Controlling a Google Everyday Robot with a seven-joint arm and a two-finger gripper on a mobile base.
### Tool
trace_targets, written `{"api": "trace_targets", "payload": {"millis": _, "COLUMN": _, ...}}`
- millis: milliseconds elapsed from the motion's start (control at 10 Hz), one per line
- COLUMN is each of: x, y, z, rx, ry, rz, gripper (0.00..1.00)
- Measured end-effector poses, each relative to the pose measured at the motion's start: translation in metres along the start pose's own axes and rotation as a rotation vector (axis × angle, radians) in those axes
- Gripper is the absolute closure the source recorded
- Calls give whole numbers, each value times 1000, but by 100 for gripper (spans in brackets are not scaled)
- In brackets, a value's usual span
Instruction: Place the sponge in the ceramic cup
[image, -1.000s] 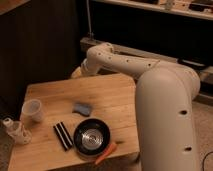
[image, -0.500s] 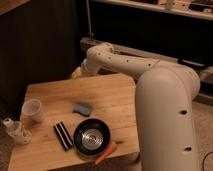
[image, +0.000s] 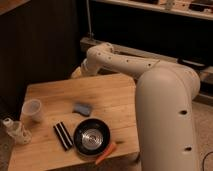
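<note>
Nothing has moved since half a second ago: my arm stays folded over the far side of the table, and every item lies where it lay.

In the single camera view, my gripper sits at the table's far edge, left of the middle, below the bend of my arm. I cannot tell whether it is wide or narrow, and it holds nothing that I can see. The sponge lies flat near the middle of the wooden top, well apart from my gripper. The cup stands upright near the left edge, left of the sponge and apart from it. A clear bottle stands at the near left corner, just beside the cup. A black bowl sits near the front edge, with a black striped block just left of it and an orange stick at its near right.
</note>
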Motion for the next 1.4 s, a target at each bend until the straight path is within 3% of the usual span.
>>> {"api": "trace_targets", "payload": {"millis": 600, "x": 0, "y": 0, "z": 0, "rx": 1, "ry": -1, "rz": -3, "gripper": 20}}
{"api": "trace_targets", "payload": {"millis": 800, "x": 1, "y": 2, "z": -3, "rx": 30, "ry": -11, "rz": -31, "gripper": 20}}
{"api": "trace_targets", "payload": {"millis": 900, "x": 5, "y": 6, "z": -7, "rx": 84, "ry": -21, "rz": -102, "gripper": 20}}
{"api": "trace_targets", "payload": {"millis": 1000, "x": 14, "y": 17, "z": -11, "rx": 127, "ry": -25, "rz": -231, "gripper": 20}}
{"api": "trace_targets", "payload": {"millis": 1100, "x": 25, "y": 14, "z": -17, "rx": 142, "ry": -24, "rz": -338, "gripper": 20}}
{"api": "trace_targets", "payload": {"millis": 1200, "x": 35, "y": 9, "z": -25, "rx": 126, "ry": -28, "rz": -413, "gripper": 20}}
{"api": "trace_targets", "payload": {"millis": 1300, "x": 49, "y": 5, "z": -33, "rx": 44, "ry": -24, "rz": -457, "gripper": 20}}
{"api": "trace_targets", "payload": {"millis": 1400, "x": 59, "y": -4, "z": -40, "rx": -34, "ry": -18, "rz": -450, "gripper": 20}}
